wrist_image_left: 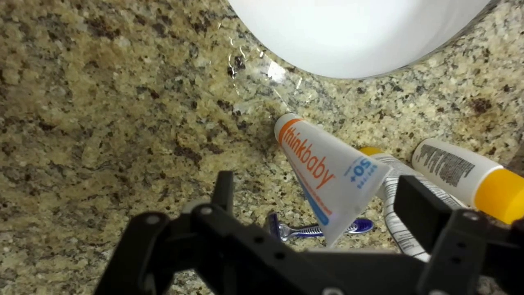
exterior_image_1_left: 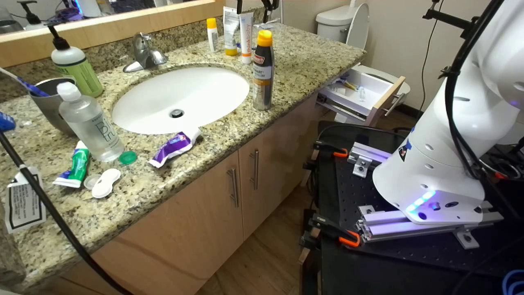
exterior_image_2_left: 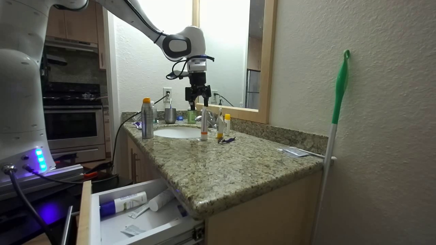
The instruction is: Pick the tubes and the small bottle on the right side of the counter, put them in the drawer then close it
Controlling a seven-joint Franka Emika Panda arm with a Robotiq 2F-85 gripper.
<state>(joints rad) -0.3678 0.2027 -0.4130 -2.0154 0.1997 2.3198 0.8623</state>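
On the tabletop (exterior_image_2_left: 211, 166), a razor (wrist_image_left: 306, 232), yellow-ended tube (exterior_image_1_left: 230, 35) and yellow-capped bottle (exterior_image_1_left: 212, 37) crowd the white tube (wrist_image_left: 327, 168) beneath the wide-spread hand (wrist_image_left: 321, 196), a tall can (exterior_image_1_left: 263, 73) near the sink (exterior_image_1_left: 196, 90).

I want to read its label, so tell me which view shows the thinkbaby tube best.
The wrist view: the thinkbaby tube is largest there, its name and 50+ mark legible. In an exterior view its lettering reads too, but smaller; in an exterior view its narrow side shows, nothing legible.
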